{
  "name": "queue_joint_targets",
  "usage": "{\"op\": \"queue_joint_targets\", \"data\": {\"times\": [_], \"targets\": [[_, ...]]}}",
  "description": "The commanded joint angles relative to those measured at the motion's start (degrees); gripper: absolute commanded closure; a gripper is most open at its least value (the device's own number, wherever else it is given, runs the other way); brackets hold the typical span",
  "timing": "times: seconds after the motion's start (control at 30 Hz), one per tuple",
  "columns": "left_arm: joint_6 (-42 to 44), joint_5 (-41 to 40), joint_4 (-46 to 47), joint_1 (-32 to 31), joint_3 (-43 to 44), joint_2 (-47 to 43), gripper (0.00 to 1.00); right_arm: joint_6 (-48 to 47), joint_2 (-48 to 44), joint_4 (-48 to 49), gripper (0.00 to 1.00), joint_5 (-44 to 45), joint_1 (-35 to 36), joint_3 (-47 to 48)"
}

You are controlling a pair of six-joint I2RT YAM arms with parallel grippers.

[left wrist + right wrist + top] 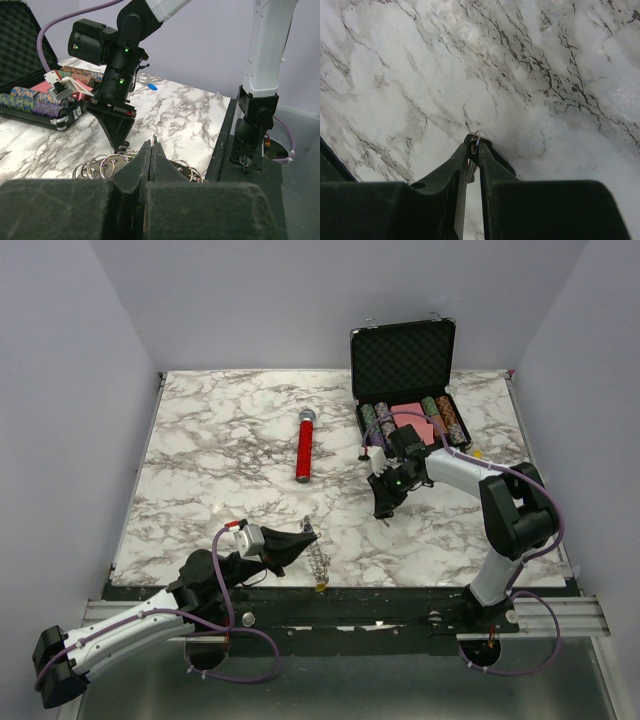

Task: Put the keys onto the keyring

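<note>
The keyring [317, 556], a jagged grey chain of wire loops with a small yellow tag [320, 586], hangs near the table's front edge. My left gripper [303, 538] is shut on its upper end. In the left wrist view the closed jaws [151, 145] pinch a thin wire, with loops of the keyring [102, 166] spread on both sides. My right gripper [383, 510] points down at the table, right of the keyring and apart from it. It is slightly open over a small metal key [470, 171] with a tiny ring at the fingertips. A small blue object [152, 86], perhaps a key head, lies farther back.
An open black case [404, 360] with poker chips [440, 420] stands at the back right. A red-handled microphone [304, 446] lies in the middle of the marble table [210, 450]. The right arm's base [255, 115] rises at the table's near edge.
</note>
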Motion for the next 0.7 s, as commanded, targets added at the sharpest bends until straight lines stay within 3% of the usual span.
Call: {"op": "queue_joint_targets", "data": {"times": [0.0,0.67], "targets": [[0.39,-1.01,2.44,0.23,-1.80,-0.05,1.00,-0.34,0.50,-0.71,0.78,-0.32,0.62,1.59],[0.48,-1.19,2.52,0.23,-1.97,0.04,1.00,-0.07,1.56,-0.62,0.77,0.91,1.41,2.12]]}}
